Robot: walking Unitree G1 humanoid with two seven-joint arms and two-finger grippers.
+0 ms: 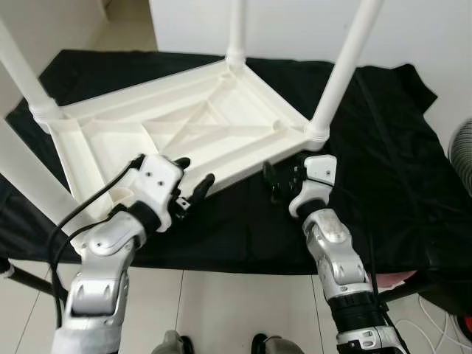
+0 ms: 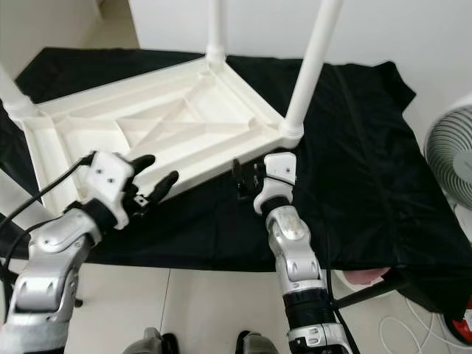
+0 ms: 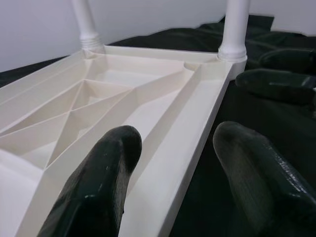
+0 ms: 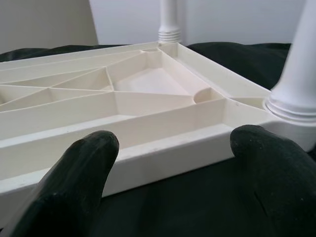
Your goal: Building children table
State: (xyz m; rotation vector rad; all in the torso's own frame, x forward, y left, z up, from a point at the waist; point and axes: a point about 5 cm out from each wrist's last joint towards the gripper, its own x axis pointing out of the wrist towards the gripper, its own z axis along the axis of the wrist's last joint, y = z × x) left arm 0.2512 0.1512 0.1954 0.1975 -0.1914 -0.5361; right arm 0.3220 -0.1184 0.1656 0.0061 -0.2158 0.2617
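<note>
Lay upside down on the black cloth [image 1: 383, 169] over the desk: white children's table [image 1: 184, 125], ribbed underside up, legs [image 1: 345, 66] screwed in and rising at the far and right corners, others at the left.

Hovered at the near edge, left gripper [image 1: 193, 177], fingers [image 3: 94, 192] spread apart and empty, one over the rim, the other outside it. Sat just near the right-hand corner, right gripper [image 1: 284, 181], likewise released, fingers [image 4: 74, 182] parted before the near rim without touching it.

Probably about to grip the near edge, to turn the table over or steady it. Best done by closing both grippers squarely on the rim wall, not the thin ribs, and lifting evenly so the tall legs clear the wall behind.
</note>
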